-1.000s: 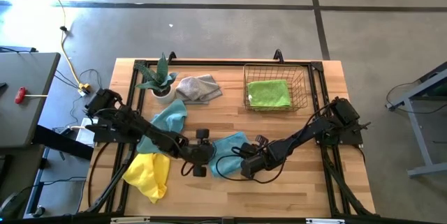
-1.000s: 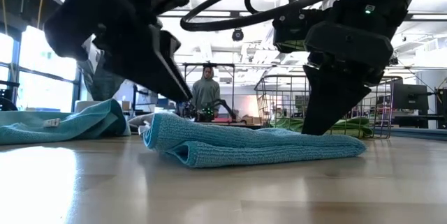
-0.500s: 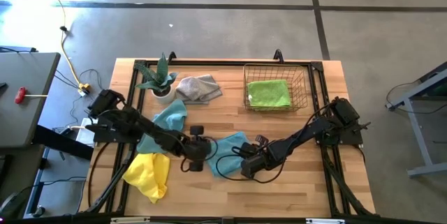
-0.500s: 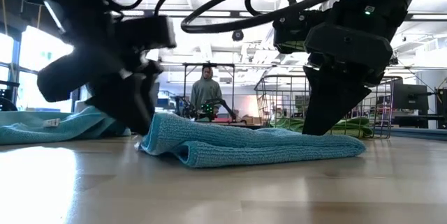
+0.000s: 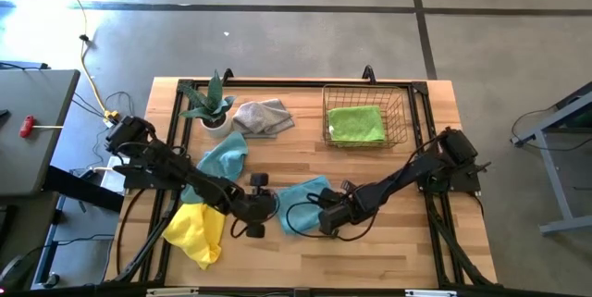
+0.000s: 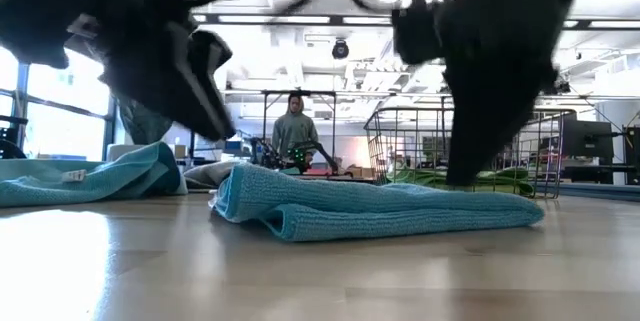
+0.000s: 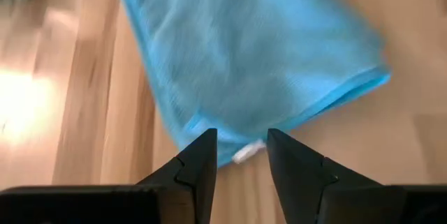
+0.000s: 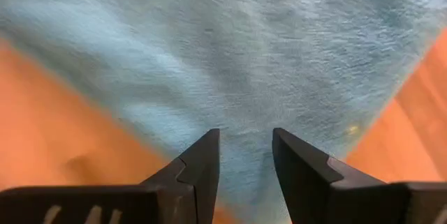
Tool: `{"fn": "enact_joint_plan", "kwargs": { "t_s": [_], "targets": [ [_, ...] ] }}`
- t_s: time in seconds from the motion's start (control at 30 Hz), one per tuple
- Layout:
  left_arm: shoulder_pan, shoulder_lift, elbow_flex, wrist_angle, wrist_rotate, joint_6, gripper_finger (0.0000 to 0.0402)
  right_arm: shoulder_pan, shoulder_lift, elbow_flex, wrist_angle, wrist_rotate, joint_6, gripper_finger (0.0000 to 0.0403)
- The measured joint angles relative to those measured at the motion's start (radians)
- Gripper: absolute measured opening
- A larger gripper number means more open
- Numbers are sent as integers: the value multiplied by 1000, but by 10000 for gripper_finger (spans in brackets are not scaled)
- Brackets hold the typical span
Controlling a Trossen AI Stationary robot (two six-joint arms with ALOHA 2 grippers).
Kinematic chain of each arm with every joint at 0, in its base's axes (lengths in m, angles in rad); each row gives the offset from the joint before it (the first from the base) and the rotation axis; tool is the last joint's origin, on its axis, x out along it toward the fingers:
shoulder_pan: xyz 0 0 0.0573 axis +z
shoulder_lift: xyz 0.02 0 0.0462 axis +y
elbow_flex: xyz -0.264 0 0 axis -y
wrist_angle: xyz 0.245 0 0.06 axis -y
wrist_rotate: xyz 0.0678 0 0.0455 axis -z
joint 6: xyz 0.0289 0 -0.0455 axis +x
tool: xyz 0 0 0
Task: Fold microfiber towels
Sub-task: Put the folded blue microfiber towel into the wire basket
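1. A light blue towel [image 5: 301, 203] lies folded over in the middle of the wooden table [image 5: 388, 241], near the front edge.
2. The left gripper [image 5: 262, 206] sits low by the towel's left end. Its two fingers stand a little apart, and nothing is between them. The wrist view shows the towel's edge and a small white tag [image 7: 246, 153] just past the fingertips.
3. The right gripper [image 5: 326, 218] is low over the towel's right end. Its fingers are a little apart too, with only the towel's top below them. It is not pinching the cloth.
4. Other towels wait: another blue one [image 5: 222, 156] and a yellow one [image 5: 197, 230] on the left, a grey one [image 5: 262, 115] by the plant [image 5: 209, 103], and a green one [image 5: 355, 123] in the wire basket [image 5: 403, 121].
5. The towel looks soft, light and floppy. It will sag and bunch if pushed.
6. I think the best spots to pinch are the corners or the thin edge, one with each gripper, so it lifts flat.
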Motion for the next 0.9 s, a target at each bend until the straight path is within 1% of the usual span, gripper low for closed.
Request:
{"fn": "enact_joint_plan", "kwargs": {
  "t_s": [0.03, 0.1, 0.2, 0.3, 0.37, 0.53, 0.63, 0.73, 0.8, 0.9],
  "targets": [
    [-4, 2, -1, 32, 0, 17, 117, -2, -13, 18, -30, -12, 3, 123],
    [-2, 17, 1, 107, 2, 58, 117, 0, -34, 60, -96, -2, 4, 123],
    [9, 52, -1, 147, 2, 85, 117, 17, -53, 102, -175, 64, 14, 123],
    [28, 86, -1, 172, 1, 87, 117, 45, -55, 120, -152, 86, -4, 123],
    [41, 115, -1, 177, 10, 88, 117, 63, -46, 113, -77, 91, -102, 123],
    [62, 161, -2, 210, 71, 88, 117, 115, -17, 68, 189, 118, -458, 123],
    [66, 179, 0, 231, 92, 88, 117, 135, 8, 42, 291, 152, -592, 123],
    [66, 197, 2, 265, 97, 87, 117, 132, 44, 32, 344, 153, -651, 124],
    [66, 201, -2, 261, 99, 80, 117, 124, 69, 32, 387, 131, -644, 126],
    [66, 216, 2, 284, 113, 65, 117, 122, 74, 32, 412, 130, -622, 138]
  ]
}}
